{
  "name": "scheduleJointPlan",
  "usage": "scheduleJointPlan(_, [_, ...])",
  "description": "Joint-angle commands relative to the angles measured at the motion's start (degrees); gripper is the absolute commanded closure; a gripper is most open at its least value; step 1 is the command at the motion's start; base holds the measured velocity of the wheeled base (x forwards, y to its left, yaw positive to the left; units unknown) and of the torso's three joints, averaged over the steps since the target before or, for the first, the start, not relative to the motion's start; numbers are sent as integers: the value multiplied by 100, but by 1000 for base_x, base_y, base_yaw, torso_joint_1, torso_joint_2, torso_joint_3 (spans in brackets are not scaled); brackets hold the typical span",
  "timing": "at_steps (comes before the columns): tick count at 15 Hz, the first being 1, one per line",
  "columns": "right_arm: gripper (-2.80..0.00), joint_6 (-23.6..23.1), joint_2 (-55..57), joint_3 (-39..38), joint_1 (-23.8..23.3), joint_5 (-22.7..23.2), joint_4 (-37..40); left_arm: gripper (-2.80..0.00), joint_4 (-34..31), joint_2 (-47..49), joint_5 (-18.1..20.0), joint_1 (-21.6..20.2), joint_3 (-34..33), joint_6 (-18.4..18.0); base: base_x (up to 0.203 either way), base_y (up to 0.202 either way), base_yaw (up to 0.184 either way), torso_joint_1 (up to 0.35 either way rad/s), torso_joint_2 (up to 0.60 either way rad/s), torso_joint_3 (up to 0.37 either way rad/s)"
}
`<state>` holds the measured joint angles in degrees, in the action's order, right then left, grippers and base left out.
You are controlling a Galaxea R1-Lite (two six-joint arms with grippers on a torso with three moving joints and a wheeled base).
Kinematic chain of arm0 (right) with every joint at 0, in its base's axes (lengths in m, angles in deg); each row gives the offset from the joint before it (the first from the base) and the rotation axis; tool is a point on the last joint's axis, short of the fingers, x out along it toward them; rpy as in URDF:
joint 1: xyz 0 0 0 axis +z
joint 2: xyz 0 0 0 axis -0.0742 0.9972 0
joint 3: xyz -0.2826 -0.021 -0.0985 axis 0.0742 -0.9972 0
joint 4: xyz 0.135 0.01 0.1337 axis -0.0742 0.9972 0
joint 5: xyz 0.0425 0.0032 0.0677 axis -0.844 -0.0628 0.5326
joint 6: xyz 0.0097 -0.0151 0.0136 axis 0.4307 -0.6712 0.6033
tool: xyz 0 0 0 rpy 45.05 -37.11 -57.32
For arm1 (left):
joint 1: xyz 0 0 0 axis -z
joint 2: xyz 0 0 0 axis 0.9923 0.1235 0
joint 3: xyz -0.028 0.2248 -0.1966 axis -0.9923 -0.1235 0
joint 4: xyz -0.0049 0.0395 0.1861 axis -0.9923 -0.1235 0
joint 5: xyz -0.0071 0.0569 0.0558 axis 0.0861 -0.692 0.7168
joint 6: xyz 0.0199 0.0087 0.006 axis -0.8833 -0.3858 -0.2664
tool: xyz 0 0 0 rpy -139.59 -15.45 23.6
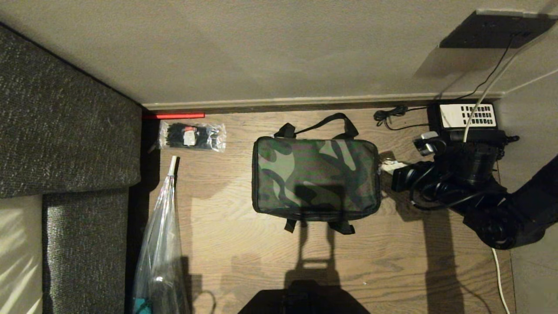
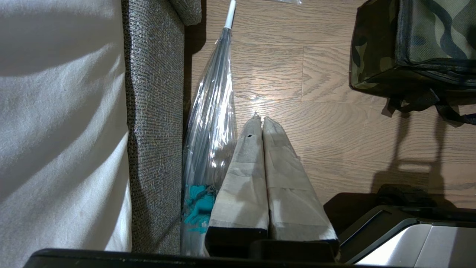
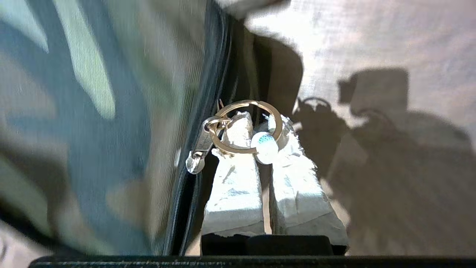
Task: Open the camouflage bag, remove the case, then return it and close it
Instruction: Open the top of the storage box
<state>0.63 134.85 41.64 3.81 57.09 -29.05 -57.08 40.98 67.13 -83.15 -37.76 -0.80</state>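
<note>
The camouflage bag [image 1: 316,179] lies on the wooden floor with its lid down and its black straps sticking out front and back. My right gripper [image 1: 387,167] is at the bag's right side. In the right wrist view its taped fingers [image 3: 230,193] are shut on the gold ring [image 3: 245,101] that hangs from the zip pull [image 3: 197,156] and carries a white bead [image 3: 264,147], right beside the bag's zip edge [image 3: 93,111]. The case is hidden. My left gripper [image 2: 262,120] hangs parked over the floor, shut and empty, left of the bag's corner [image 2: 427,41].
A grey sofa [image 1: 65,131] walls off the left. A clear folded umbrella [image 1: 161,244] lies along it. A clear packet of black items [image 1: 192,136] sits at the back left. A black telephone [image 1: 468,115] and cables [image 1: 390,114] sit by the wall behind my right arm.
</note>
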Motion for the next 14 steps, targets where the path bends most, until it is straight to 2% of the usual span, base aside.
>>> scheduleJointPlan(1, [0, 18, 162, 366, 2, 3, -47, 0, 0, -11, -2, -2, -18, 5, 0, 0, 0, 0, 0, 0])
scheduleJointPlan(11, [0, -47, 564, 1244, -7, 1, -101, 0, 0, -11, -2, -2, -18, 5, 0, 0, 0, 0, 0, 0])
scheduleJointPlan(14, [0, -47, 570, 1251, -7, 1, -102, 0, 0, -11, -2, -2, -18, 5, 0, 0, 0, 0, 0, 0])
